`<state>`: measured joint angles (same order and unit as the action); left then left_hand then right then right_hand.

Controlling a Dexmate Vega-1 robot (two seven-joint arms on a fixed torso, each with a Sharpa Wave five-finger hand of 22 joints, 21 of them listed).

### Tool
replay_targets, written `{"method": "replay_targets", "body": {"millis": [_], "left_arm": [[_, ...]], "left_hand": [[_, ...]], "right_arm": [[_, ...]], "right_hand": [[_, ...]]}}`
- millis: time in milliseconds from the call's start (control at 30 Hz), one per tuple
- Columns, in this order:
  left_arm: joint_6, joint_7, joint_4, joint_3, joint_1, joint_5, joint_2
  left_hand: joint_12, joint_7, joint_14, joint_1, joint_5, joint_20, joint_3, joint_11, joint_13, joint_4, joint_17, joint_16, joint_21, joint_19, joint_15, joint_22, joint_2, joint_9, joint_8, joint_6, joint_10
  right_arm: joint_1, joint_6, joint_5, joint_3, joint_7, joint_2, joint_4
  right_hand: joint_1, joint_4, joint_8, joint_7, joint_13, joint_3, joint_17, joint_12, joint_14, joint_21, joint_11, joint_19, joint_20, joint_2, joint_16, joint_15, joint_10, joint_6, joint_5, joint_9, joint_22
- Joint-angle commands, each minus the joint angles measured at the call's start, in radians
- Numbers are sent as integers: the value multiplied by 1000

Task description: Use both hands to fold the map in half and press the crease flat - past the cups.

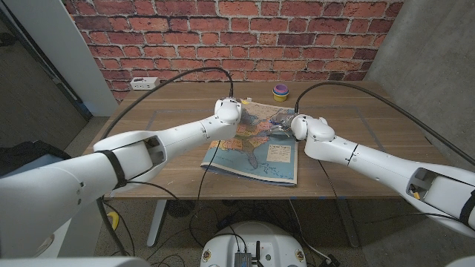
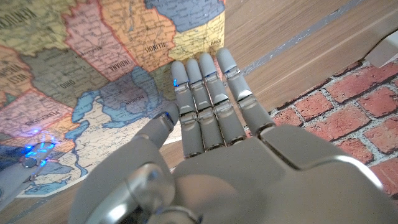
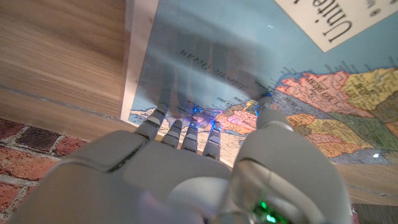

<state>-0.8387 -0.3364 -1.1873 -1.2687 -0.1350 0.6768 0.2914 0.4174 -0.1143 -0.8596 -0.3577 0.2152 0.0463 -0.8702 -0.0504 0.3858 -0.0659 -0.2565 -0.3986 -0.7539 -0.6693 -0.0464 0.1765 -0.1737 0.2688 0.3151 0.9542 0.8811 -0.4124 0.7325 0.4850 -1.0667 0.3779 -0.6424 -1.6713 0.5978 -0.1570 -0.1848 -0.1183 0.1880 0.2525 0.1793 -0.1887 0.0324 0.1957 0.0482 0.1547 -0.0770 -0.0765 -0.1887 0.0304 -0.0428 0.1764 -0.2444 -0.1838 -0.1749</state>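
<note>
A coloured map of the United States (image 1: 256, 152) lies spread on the wooden table (image 1: 171, 126). My left hand (image 1: 228, 111) is at the map's far left part. In the left wrist view its fingers (image 2: 208, 93) reach out straight and close together over the map (image 2: 74, 74), near the edge, holding nothing. My right hand (image 1: 286, 126) is at the far right part. In the right wrist view that hand (image 3: 199, 162) bends its fingertips (image 3: 266, 102) down onto the blue sea of the map (image 3: 280, 56), close to the white border. Stacked cups (image 1: 280, 92) stand just beyond the map.
A white socket box (image 1: 144, 82) sits at the table's far left by the brick wall (image 1: 237, 37). Black cables arc over both arms. Bare wood lies to the left and right of the map.
</note>
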Motion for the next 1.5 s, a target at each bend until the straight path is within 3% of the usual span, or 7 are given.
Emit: {"method": "replay_targets", "body": {"millis": [33,167,400,567,733,833,1500], "left_arm": [[2,-42,88,-45,33,-71,-29],[-3,-35,54,-44,31,-84,-7],[2,119,-219,58,-77,-101,135],[-66,270,-357,76,-156,-7,179],[-60,335,-467,125,-226,6,217],[-72,308,-534,113,-238,44,245],[-86,165,-767,175,-371,155,343]], "left_hand": [[-6,1,-15,12,6,-7,-9,4,-4,0,6,3,1,-2,-7,3,1,-10,-2,13,7],[-12,0,-11,13,6,-9,-14,5,-9,-2,16,11,1,-4,-6,2,1,-14,-8,10,8],[-40,19,15,27,0,14,-5,12,-28,12,26,30,16,30,-8,2,-6,-28,-35,-18,-13],[-59,39,91,13,-18,50,48,33,-30,21,-11,24,99,254,-17,9,-23,-41,-49,4,-14],[-69,45,137,8,-21,50,62,38,-24,27,-24,31,107,280,-16,11,-25,-43,-55,0,-36],[-103,52,227,1,-23,64,74,38,-17,35,-33,57,118,318,-7,13,-22,-42,-71,-21,-119],[-71,28,125,-22,-15,46,59,34,-6,32,-28,19,56,156,-11,10,-20,-13,-32,58,-30]], "right_arm": [[3,-2,0,-3,-1,2,3],[1,3,0,-3,-1,2,-1],[2,6,3,-8,4,0,-5],[-2,7,-2,-4,2,0,-9],[-4,14,6,-8,0,-2,-20],[-9,16,0,-2,-1,-7,-31],[-11,45,11,-15,3,-9,-51]], "right_hand": [[10,4,-4,0,4,1,2,-5,1,6,-1,11,0,-2,-4,0,3,-5,-6,-4,-2],[10,5,-5,0,4,1,2,-5,1,6,1,12,0,-2,-4,1,3,-5,-7,-4,-2],[12,5,-5,0,4,0,2,-6,1,6,1,12,0,-2,-4,-1,3,-6,-7,-4,-2],[13,6,-5,0,4,0,2,-6,1,5,1,12,1,-2,-4,-2,3,-6,-8,-4,-2],[15,6,-5,0,4,0,2,-6,1,5,1,12,1,-3,-4,0,4,-6,-8,-4,-2],[15,6,-6,0,4,0,2,-6,1,5,1,12,0,-3,-4,0,3,-5,-9,-4,-2],[15,11,-5,1,4,-1,3,-6,1,5,1,13,1,-9,-5,1,4,-8,-9,-5,-2]]}}
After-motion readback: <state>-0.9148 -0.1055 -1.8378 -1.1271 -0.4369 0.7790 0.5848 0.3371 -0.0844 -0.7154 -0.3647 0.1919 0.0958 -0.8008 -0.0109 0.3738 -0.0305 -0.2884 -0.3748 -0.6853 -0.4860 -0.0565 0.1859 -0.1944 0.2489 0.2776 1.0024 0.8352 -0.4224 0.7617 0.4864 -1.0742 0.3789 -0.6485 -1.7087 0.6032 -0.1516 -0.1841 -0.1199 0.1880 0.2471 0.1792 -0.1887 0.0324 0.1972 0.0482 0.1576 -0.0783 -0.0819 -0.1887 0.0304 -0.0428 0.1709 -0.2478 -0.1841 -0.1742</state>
